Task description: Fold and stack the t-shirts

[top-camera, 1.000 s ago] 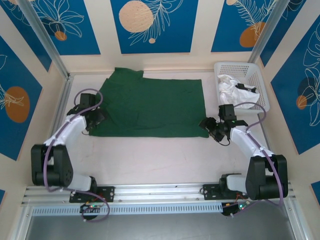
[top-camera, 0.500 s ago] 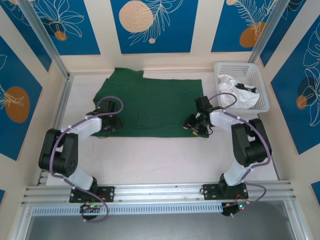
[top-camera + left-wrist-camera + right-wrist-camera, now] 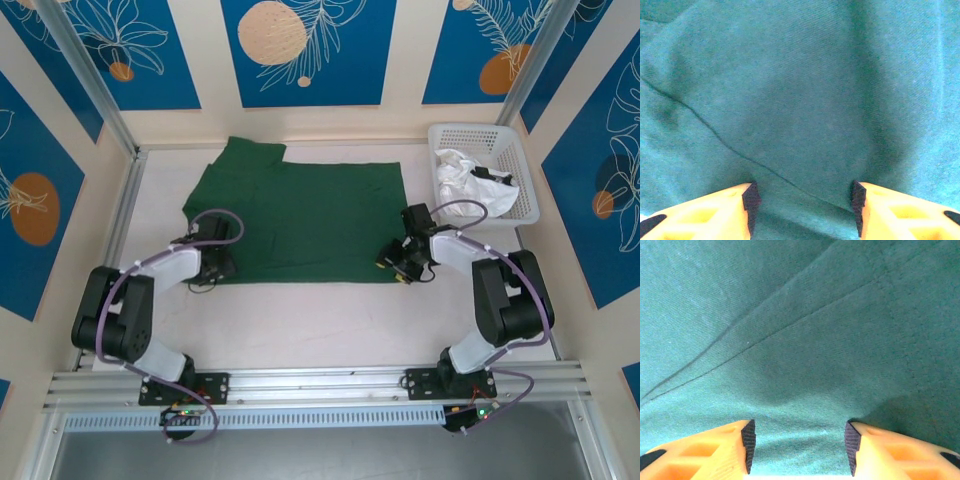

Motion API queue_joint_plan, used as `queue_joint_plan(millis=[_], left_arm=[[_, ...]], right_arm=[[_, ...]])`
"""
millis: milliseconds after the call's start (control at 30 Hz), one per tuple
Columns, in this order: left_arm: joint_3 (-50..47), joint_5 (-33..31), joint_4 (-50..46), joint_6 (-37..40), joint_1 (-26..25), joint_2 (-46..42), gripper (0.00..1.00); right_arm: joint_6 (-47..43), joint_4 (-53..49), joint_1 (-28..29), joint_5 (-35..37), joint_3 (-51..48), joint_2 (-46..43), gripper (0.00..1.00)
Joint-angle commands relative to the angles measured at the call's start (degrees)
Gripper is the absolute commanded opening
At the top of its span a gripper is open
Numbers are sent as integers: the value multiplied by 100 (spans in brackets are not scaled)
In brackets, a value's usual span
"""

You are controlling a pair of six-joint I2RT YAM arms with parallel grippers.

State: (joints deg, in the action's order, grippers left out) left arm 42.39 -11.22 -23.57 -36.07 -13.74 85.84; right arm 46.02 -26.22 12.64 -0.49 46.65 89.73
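Observation:
The dark green t-shirt (image 3: 300, 215) lies spread flat on the table, one sleeve at the far left. My left gripper (image 3: 222, 268) rests on its near left corner and my right gripper (image 3: 392, 268) on its near right corner. In the left wrist view the gripper (image 3: 804, 192) stands open over green cloth (image 3: 800, 100) with a crease running across it. In the right wrist view the gripper (image 3: 797, 432) is also open, green cloth (image 3: 790, 340) spanning the gap just above the hem. The white t-shirt (image 3: 470, 180) lies crumpled in the basket.
The white lattice basket (image 3: 470, 130) stands at the far right corner. Metal frame posts rise at the far left (image 3: 95, 90) and far right (image 3: 535, 60). Bare tabletop (image 3: 310, 320) runs between the shirt's near hem and the arm bases.
Both arms moved slightly inward and down onto the shirt's near corners. The shirt's near hem now lies slightly closer to the arm bases.

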Motion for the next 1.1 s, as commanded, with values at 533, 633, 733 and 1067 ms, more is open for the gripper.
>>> queue_joint_plan(millis=[533, 633, 733, 1067], left_arm=[[-758, 381, -1419, -435, -85, -2809, 48], [-466, 859, -1315, -254, -185, -2876, 37], [-214, 1064, -1092, -193, -430, -2588, 22], [429, 1023, -306, -275, -1008, -623, 4]], right_arm=[[-45, -878, 209, 301, -1075, -2334, 64], [-44, -487, 797, 299, -1009, -2880, 62], [110, 212, 1542, 56, -879, -2632, 49], [585, 550, 3484, 620, 1302, 620, 25]])
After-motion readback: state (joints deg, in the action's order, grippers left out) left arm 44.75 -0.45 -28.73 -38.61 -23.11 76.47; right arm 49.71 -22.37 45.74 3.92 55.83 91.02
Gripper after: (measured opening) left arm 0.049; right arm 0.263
